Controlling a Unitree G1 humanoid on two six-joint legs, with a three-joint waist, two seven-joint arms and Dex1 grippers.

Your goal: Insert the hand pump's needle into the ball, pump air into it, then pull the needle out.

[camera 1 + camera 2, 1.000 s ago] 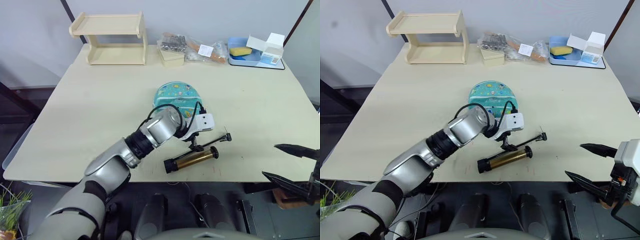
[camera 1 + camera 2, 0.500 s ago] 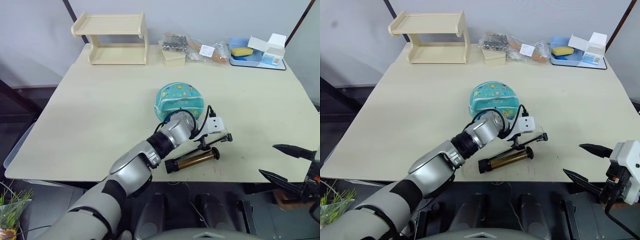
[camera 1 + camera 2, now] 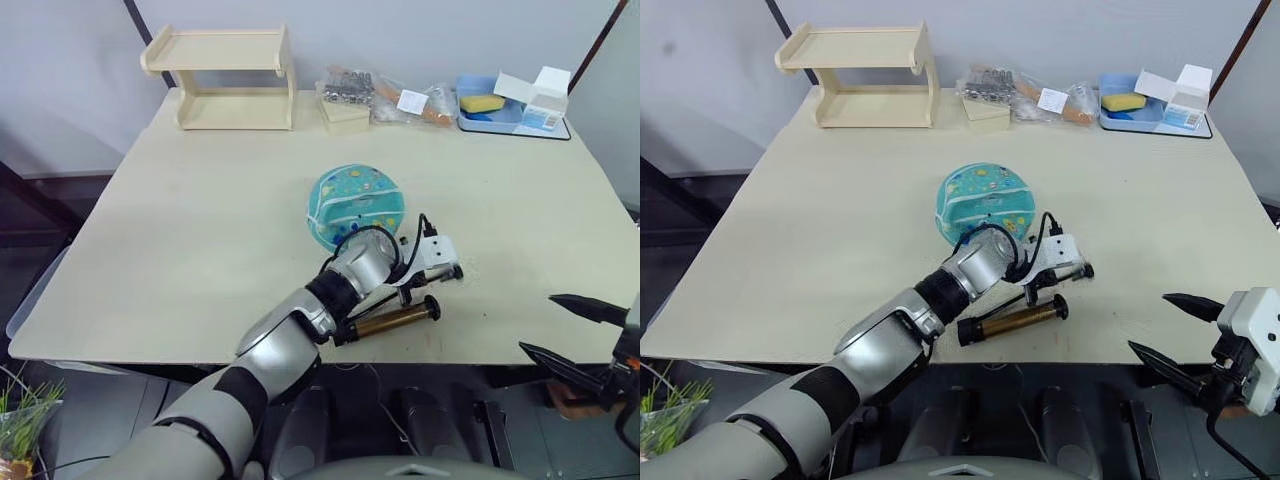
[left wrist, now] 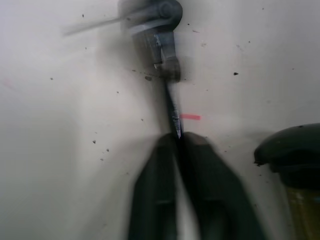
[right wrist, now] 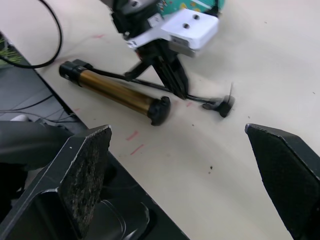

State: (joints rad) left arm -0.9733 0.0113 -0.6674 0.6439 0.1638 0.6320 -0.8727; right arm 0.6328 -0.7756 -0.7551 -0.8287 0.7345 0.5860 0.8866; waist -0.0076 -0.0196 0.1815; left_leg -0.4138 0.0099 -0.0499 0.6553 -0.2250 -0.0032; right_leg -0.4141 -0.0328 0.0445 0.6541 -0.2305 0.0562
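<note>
Gold-barrelled hand pump (image 3: 388,321) lies on the surface (image 3: 200,220) in front of the ball (image 3: 356,203). Our left claw (image 4: 179,142) is pinched on the thin hose (image 4: 170,100); right claw (image 5: 185,175) wide apart. Risk: slim hose slipping free, needle (image 5: 231,90) swinging off-target.

The left arm (image 3: 300,330) is rocking a silver-grey shell with black ribbed joint rings, and a thin black cable is looping over its wrist. Its gripper (image 5: 172,75) is sporting a white block with two screws plus tapered black fingers, while the right gripper (image 5: 190,175) is showing off chunky black, grainy-textured fingers.
</note>
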